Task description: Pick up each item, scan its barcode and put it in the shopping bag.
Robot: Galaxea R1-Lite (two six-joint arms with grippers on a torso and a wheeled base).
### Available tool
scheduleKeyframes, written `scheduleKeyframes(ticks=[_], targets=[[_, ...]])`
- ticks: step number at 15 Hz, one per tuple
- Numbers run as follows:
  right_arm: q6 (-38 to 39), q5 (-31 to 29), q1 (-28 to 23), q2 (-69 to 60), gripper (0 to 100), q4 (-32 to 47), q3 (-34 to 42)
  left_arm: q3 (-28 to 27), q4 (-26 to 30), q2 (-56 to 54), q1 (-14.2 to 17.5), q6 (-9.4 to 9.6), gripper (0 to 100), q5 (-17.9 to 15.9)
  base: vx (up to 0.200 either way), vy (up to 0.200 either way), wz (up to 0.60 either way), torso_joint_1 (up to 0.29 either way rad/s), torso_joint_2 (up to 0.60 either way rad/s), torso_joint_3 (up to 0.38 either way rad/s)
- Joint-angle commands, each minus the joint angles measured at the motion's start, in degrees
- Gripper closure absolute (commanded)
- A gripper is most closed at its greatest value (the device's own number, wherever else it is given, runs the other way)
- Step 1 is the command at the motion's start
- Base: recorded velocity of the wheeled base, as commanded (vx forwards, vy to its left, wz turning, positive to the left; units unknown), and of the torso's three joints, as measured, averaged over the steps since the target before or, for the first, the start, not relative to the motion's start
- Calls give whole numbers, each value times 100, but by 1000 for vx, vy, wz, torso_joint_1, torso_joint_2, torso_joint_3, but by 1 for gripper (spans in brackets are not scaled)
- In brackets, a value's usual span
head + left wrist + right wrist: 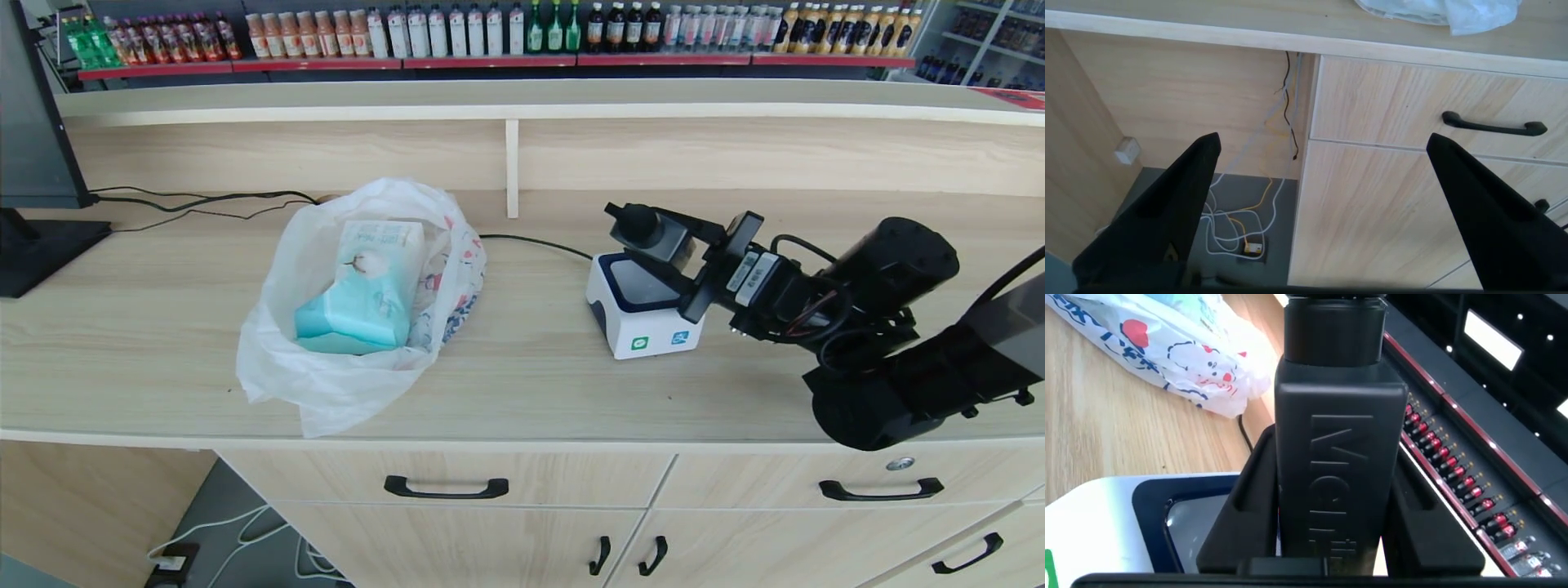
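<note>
A white plastic shopping bag (343, 359) lies open on the wooden counter, with a teal tissue pack (367, 286) inside it. Right of it stands the white and dark blue barcode scanner (645, 314). My right gripper (657, 237) is shut on a dark grey bottle with a black cap (649, 227), held tilted just above the scanner's window. In the right wrist view the bottle (1335, 433) lies between the fingers, over the scanner (1143, 518), with the bag (1167, 343) beyond. My left gripper (1315, 212) hangs open in front of the counter, facing the drawers.
A monitor base (41, 245) and cables (196, 200) sit at the counter's left. A raised wooden ledge (522, 114) runs along the back, with bottle shelves behind. Drawers with black handles (1494, 124) lie below the counter edge.
</note>
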Motion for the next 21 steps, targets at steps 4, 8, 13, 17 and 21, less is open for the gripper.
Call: scheduleKeyframes(ticks=[4,8,13,17,21], targets=[[102,-336,321,-274,100,-20,51,0,-4,0,0,-2,0,-5,0,0,0,0,0,0],[102,-459,453,-468,100,-20,359,0,-4,0,0,-2,0,4,0,0,0,0,0,0],[129,-512,505,-1092,100,-20,1115,0,-4,0,9,-2,0,4,0,0,0,0,0,0],[718,-1786,1376,-1584,100,-20,1502,0,-4,0,0,-2,0,-5,0,0,0,0,0,0],[1544,-2489,1481,-2041,100,-20,1748,0,-4,0,0,7,0,-5,0,0,0,0,0,0]])
